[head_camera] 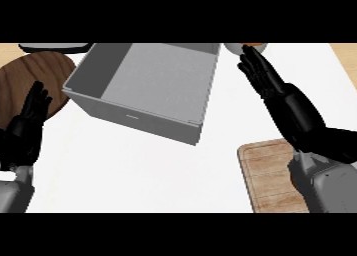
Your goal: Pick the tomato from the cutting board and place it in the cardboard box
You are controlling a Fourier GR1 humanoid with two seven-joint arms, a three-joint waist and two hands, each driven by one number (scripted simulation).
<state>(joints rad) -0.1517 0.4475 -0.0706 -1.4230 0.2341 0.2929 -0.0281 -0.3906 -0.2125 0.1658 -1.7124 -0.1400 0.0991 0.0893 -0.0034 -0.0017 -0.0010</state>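
Bare white counter (pixel 137 165) is lying open between the left hand (pixel 24 127) and the right hand (pixel 266 77). The grey box (pixel 148 85) is standing just left of the right hand, its near wall blocking a low sideways pass.

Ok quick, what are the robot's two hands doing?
Left hand: open, holding nothing, resting at the left edge.
Right hand: open, fingers straight, holding nothing.

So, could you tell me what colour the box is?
The box is plain grey, seen in the head view.
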